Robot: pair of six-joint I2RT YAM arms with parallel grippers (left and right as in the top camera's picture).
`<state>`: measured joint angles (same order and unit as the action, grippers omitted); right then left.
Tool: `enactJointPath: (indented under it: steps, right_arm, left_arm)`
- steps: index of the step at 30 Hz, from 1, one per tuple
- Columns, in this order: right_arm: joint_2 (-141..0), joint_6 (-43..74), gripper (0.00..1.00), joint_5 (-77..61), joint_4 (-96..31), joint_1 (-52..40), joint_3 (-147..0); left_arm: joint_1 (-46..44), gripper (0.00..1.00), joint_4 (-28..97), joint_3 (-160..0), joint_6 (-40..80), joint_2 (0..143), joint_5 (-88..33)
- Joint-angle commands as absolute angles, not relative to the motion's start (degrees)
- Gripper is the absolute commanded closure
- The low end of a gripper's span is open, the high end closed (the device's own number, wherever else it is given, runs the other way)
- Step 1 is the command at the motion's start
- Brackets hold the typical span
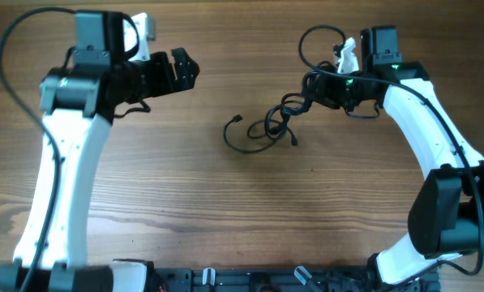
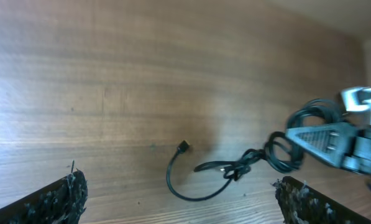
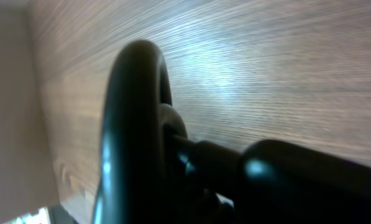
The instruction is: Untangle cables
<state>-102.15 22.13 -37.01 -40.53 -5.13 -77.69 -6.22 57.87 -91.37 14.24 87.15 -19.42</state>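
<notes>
The left pincer [image 1: 188, 70] hangs released, fingers spread wide, well apart from the cables [image 1: 260, 130] — a knotted bundle lying in the middle of the bench [image 1: 225, 219], one plug end curling off leftward. The bundle's right side lifts into the right pincer [image 1: 310, 91] — clenched on its coiled loops.

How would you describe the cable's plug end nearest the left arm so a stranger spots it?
On the wooden table, find the black cables tangled near the middle. That plug end tips the one open loop curving toward the left arm, clear of the knot.
</notes>
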Motion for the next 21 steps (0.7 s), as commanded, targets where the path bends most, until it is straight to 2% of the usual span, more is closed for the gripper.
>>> enactJointPath:
  steps: [1, 3, 7, 10, 11, 12, 15, 16, 17, 19, 21]
  right_arm:
    - [-102.74, 10.00, 0.96, -46.85, -40.10, -5.26, -78.06]
    - [-102.72, 7.42, 0.96, -49.69, -40.16, -4.51, -78.50]
    - [-102.69, 6.26, 0.94, -56.45, -40.34, -2.70, -78.81]
    - [-102.69, 7.75, 0.93, -56.69, -40.27, -2.70, -78.78]
    - [-102.69, 7.88, 0.92, -56.69, -40.29, -2.70, -78.81]
    - [-102.69, 8.56, 0.92, -56.66, -40.32, -2.70, -78.78]
    - [-102.72, 10.22, 0.92, -56.66, -40.34, -2.70, -78.78]
    - [-102.72, 10.55, 0.92, -56.66, -40.32, -2.70, -78.78]
    - [-102.69, 10.63, 0.92, -56.66, -40.32, -2.70, -78.78]
    - [-102.72, 10.76, 0.92, -56.66, -40.34, -2.70, -78.78]
    - [-102.72, 12.03, 0.91, -56.66, -40.34, -2.70, -78.78]
  left_arm:
    - [-6.87, 0.04, 55.81, -91.83, 8.47, 97.01, -25.96]
    - [-6.63, 0.07, 55.37, -91.83, -4.97, 101.19, -37.82]
    - [-7.90, 0.15, 59.24, -91.83, -16.69, 104.27, -46.06]
    - [-10.68, 0.23, 65.01, -91.83, -23.86, 104.27, -46.02]
    - [-11.60, 0.31, 66.41, -91.81, -26.83, 104.27, -46.00]
    - [-12.69, 0.35, 66.67, -91.59, -28.36, 104.27, -45.56]
    - [-15.99, 0.36, 63.37, -89.43, -28.32, 104.29, -42.52]
    - [-17.15, 0.43, 62.19, -88.40, -28.32, 104.27, -40.49]
    - [-18.48, 0.44, 60.60, -87.02, -28.32, 104.27, -39.46]
    - [-20.45, 0.59, 56.47, -84.38, -28.29, 104.29, -36.34]
    - [-21.82, 0.67, 51.66, -80.75, -27.86, 104.29, -33.80]
